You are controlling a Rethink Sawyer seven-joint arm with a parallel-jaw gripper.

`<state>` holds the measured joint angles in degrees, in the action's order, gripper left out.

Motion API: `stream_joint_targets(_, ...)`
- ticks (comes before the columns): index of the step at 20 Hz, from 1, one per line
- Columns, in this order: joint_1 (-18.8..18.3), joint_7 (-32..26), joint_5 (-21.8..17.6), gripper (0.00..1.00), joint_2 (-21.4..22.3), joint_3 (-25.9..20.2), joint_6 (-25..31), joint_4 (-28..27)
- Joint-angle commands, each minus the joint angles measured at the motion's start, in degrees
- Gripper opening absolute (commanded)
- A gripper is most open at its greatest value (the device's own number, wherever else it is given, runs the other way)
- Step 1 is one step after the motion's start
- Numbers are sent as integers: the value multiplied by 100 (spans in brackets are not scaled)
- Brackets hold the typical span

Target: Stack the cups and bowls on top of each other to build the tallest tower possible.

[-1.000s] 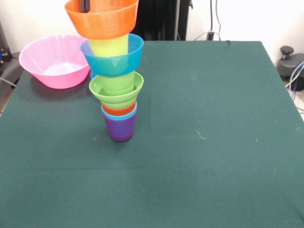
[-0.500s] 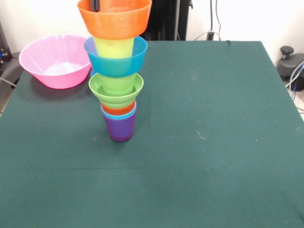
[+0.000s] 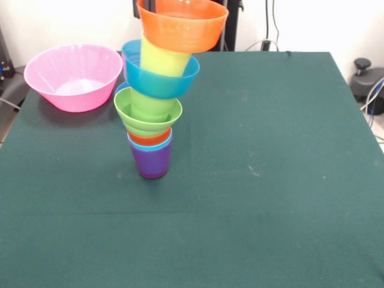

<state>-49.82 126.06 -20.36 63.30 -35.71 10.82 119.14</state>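
The tower stands left of the table's middle on a purple cup (image 3: 151,163). Above it come a light blue cup (image 3: 150,146), an orange cup (image 3: 150,138), a ridged green bowl (image 3: 147,120) with a green cup (image 3: 147,105) in it, a blue bowl (image 3: 161,83), a yellow-green cup (image 3: 163,60) and an orange bowl (image 3: 183,27). The upper part leans clearly to the right. My gripper (image 3: 137,7) shows only as a dark tip at the top edge, by the orange bowl's left rim. A second blue bowl (image 3: 120,89) peeks out behind the tower.
A large translucent pink bowl (image 3: 73,75) sits at the far left of the green table (image 3: 270,180). The robot's dark pedestal (image 3: 231,24) stands behind the tower. Cables and a black object lie beyond the table's right edge.
The tower's top has swung to the right and now leans. The orange bowl moved right and tilted. The dark gripper tip went from over the bowl's inside to its left rim.
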Motion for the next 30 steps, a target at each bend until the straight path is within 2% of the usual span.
stream_joint_targets(1,259,225,-254,0,-223,290,74,282)
stream_joint_targets(10,129,72,-307,0,-281,281,159,238)
stream_joint_targets(18,-245,-166,-279,0,-373,-21,213,259)
stream_joint_targets(30,-329,-154,-220,0,-366,-154,283,265)
